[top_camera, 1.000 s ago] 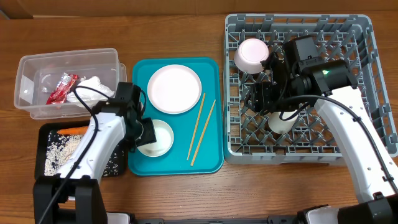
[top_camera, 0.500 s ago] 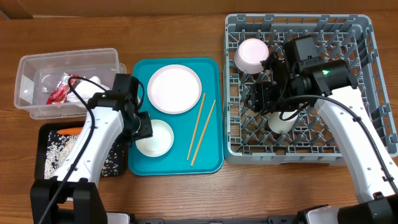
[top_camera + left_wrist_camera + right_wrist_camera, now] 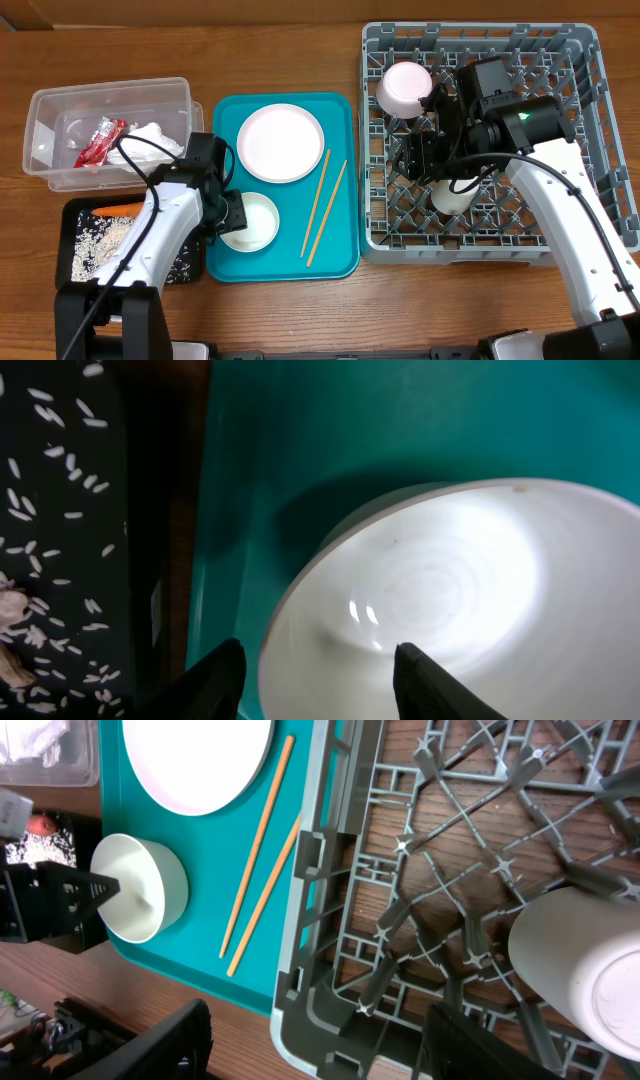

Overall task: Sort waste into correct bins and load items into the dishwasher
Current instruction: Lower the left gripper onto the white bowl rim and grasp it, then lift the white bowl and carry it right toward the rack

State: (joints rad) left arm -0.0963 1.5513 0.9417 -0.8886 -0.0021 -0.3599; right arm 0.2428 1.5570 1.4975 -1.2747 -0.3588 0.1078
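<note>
Teal plastic fills the left wrist view, where the left claw [image 3: 318, 650] is down at the white bowl [image 3: 450, 590] on the serving tray [image 3: 340, 250]. Its jaws are apart and straddle the bowl's near rim, one of the fingers [image 3: 215, 680] outside over the tray and the other inside the bowl, neither pressed against the rim. Further back on the same tray is a white plate [image 3: 281, 143], and the pair of wooden chopsticks [image 3: 325, 205] lies slanted to the right of plate and bowl.

Left of the tray, the black tray [image 3: 185, 262] holds scattered rice crumbs [image 3: 100, 245] and the orange carrot [image 3: 120, 209] along its far edge. Behind it the clear tub [image 3: 45, 150] contains the red wrapper [image 3: 100, 142] and the white wad [image 3: 155, 140].

On the right of the wooden counter [image 3: 300, 300] stands the grey dish rack [image 3: 480, 250]. A pale-pink bowl [image 3: 405, 88] rests among the pegs near its far left corner, and a small white cup [image 3: 455, 195] sits nearer the front. The right claw [image 3: 318, 1012] hangs over the rack's left side, jaws spread wide with nothing between them
</note>
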